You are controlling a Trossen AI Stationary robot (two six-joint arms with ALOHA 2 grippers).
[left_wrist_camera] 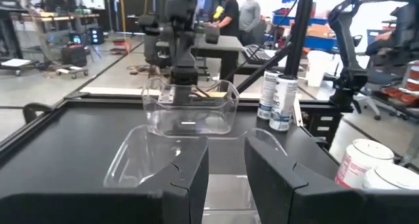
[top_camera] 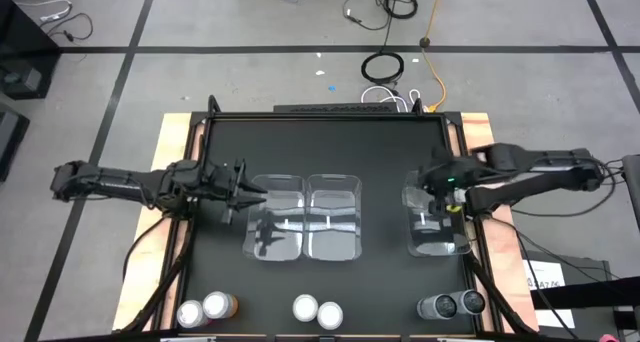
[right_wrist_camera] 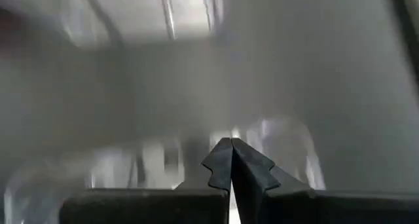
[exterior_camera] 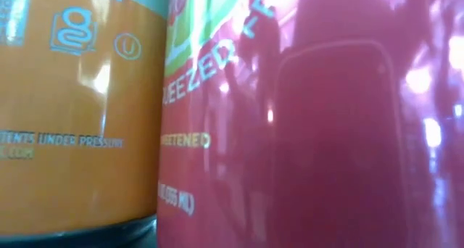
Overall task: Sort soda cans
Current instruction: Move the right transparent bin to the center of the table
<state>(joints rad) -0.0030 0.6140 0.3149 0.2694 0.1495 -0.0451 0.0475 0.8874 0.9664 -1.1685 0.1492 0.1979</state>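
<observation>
Six cans stand upright in pairs along the table's near edge: orange cans (top_camera: 205, 308), red cans (top_camera: 318, 310) and white cans with blue print and dark tops. In the low view an orange can (exterior_camera: 72, 110) and a red can (exterior_camera: 304, 125) fill the picture. My left gripper (top_camera: 258, 192) is open and level at the left rim of the left clear bin (top_camera: 275, 222), and its fingers (left_wrist_camera: 190, 178) point toward the table's right. My right gripper (top_camera: 441, 210) is shut (right_wrist_camera: 230, 145) and points down over the right clear bin (top_camera: 437, 222). Neither holds a can. My left gripper touches nothing that shows. My right gripper hangs with shut fingers at the right bin's rim (left_wrist_camera: 190, 93), coming from above. Whether it touches the bin, I cannot tell.
Two clear bins sit side by side mid-table, the second being the middle bin (top_camera: 334, 217); a third sits near the right edge. A raised black frame (top_camera: 330, 115) borders the table. Bare table lies between the bins and the cans. People stand in the room beyond.
</observation>
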